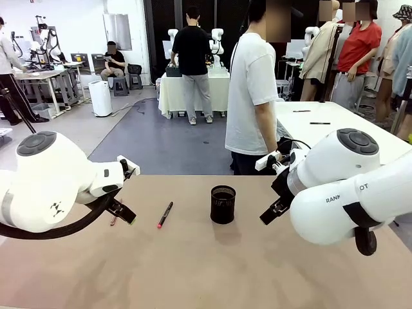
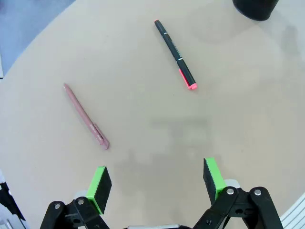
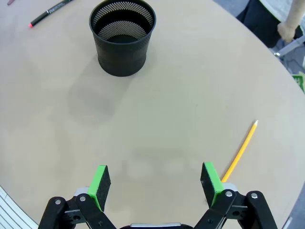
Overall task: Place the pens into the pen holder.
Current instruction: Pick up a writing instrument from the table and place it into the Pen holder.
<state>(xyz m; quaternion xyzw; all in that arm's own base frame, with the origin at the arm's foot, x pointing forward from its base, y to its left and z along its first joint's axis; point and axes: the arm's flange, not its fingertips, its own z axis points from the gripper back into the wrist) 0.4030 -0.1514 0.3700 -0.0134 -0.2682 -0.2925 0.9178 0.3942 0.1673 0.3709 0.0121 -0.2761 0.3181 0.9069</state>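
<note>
The black mesh pen holder (image 1: 223, 204) stands mid-table, also seen as pen holder (image 3: 123, 36) and at the top edge as pen holder (image 2: 255, 8). The black pen with a pink-red tip (image 1: 165, 215) lies left of it; black pen (image 2: 175, 53), black pen (image 3: 51, 10). The reddish-brown pen (image 2: 86, 117) lies flat, mostly hidden behind my left gripper (image 1: 122, 212) as reddish-brown pen (image 1: 113, 219). The yellow-orange pen (image 3: 239, 150) lies just beyond the right pad. My left gripper (image 2: 156, 183) hangs open above bare table. My right gripper (image 3: 156, 183), right gripper (image 1: 271, 211), is open too, holding nothing.
A person in a white T-shirt (image 1: 252, 96) stands at the table's far edge. A white table (image 1: 335, 122) with pens lies behind on the right. Bare brown tabletop (image 1: 206, 270) spreads in front of the holder.
</note>
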